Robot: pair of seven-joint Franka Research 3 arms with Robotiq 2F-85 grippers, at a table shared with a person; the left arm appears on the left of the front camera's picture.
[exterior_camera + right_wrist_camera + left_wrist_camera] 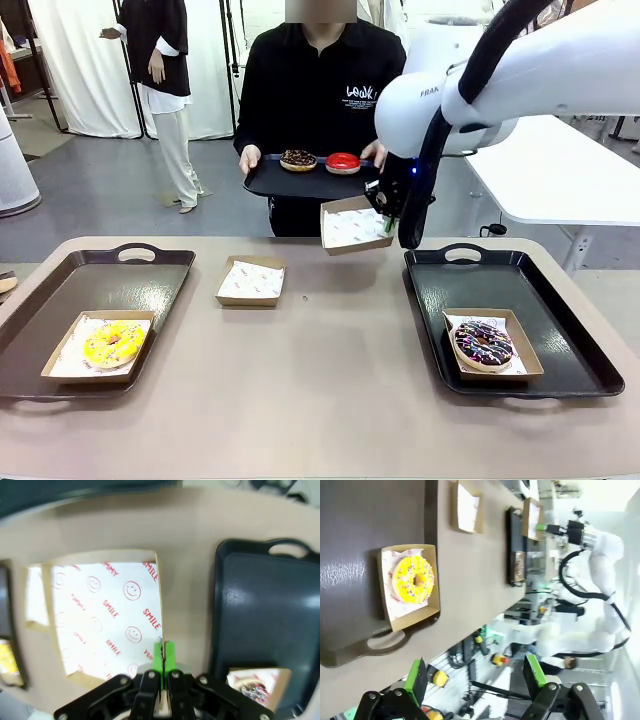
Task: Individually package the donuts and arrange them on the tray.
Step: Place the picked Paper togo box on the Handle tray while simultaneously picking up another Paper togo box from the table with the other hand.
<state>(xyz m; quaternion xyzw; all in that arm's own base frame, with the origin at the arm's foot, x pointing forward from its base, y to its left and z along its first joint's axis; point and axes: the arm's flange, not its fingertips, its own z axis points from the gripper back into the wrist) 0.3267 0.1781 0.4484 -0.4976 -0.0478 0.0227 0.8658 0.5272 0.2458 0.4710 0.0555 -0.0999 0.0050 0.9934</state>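
Observation:
A yellow sprinkled donut [113,343] [413,580] lies in a paper-lined box on the left tray [60,300]. On the right tray [560,310] [265,610], a chocolate donut with purple-white sprinkles [484,345] sits in its own box. Across the table a person holds a black tray [300,183] carrying a dark chocolate donut [298,159] and a glossy red donut [343,162]. My right gripper [388,222] [162,655] is shut on the rim of an empty lined box [352,227] [107,625], lifted above the table below the person's tray. My left gripper [475,677] hangs open off to the side, clear of the left tray.
Another empty lined box [251,281] [467,507] rests on the tan table [320,380] between the two trays. A white table [560,170] stands beyond the right side. A mannequin stands far back at the left.

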